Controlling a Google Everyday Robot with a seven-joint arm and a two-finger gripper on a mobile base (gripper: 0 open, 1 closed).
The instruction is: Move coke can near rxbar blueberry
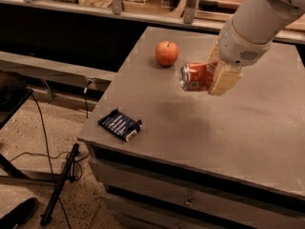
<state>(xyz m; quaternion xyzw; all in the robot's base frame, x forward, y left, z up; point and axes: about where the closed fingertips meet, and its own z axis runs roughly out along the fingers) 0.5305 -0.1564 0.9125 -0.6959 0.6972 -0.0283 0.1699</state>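
gripper (213, 74) midair holding one coke can (192, 77), one rxbar blueberry (120, 124), one apple (167, 53)

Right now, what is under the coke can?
Only bare table with a shadow; the coke can hangs sideways above it, clamped in the gripper. The gripper's fingers cover the can's far end.

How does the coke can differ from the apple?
The coke can lies sideways in the gripper, held off the table; the apple rests on it. The coke can is cylindrical with a silver end; the apple is round with a stem. Both are orange-red.
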